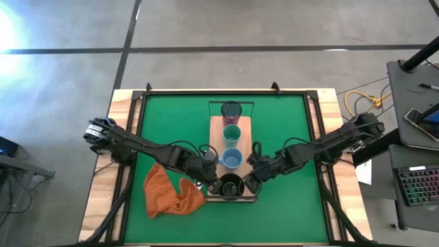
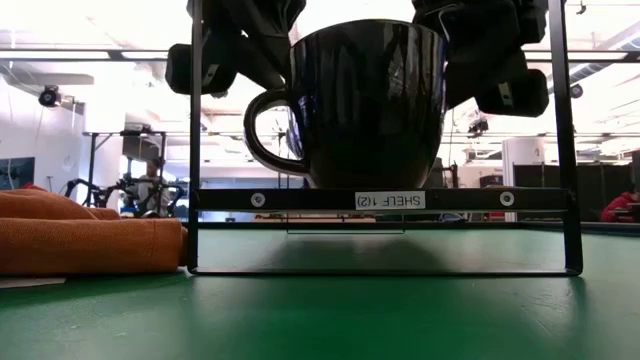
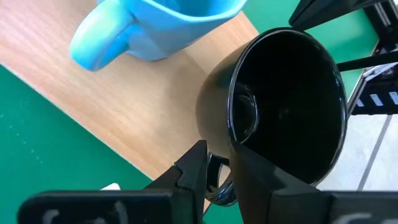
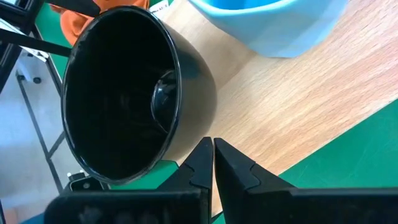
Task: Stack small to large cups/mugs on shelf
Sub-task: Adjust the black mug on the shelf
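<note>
Black mug (image 3: 280, 106), handle half hidden, sits between left gripper (image 3: 217, 171) part open at its rim and clenched right gripper (image 4: 213, 158).

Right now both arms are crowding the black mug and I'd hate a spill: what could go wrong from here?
The left gripper has its fingers at the black mug's rim; a careless pull-back could drag or tip it.

The mug sits at the very end of the shelf, beside the wire frame, so a small shove could push it off.

The right gripper, fingers shut, hovers beside the mug's wall and could bump it or the light blue mug.
</note>
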{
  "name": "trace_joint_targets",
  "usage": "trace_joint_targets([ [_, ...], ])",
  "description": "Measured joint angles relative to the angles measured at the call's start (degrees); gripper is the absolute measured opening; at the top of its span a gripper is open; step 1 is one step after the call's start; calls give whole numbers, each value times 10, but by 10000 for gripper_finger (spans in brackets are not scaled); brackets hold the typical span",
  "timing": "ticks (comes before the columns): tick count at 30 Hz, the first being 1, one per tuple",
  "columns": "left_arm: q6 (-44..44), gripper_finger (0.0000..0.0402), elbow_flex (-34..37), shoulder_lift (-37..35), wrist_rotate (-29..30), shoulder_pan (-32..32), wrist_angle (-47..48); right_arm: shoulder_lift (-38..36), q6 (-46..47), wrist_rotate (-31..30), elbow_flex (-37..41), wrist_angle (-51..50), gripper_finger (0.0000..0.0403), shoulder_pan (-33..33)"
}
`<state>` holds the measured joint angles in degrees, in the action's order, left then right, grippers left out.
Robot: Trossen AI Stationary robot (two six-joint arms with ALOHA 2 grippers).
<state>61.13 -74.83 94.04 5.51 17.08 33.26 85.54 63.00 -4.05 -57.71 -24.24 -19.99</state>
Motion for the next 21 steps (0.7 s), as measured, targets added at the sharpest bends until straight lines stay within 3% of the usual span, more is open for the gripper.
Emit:
trace_joint_targets([
  [21, -16, 55, 0, 33, 19, -2, -32, -6, 19, 16, 0, -22, 9, -21],
])
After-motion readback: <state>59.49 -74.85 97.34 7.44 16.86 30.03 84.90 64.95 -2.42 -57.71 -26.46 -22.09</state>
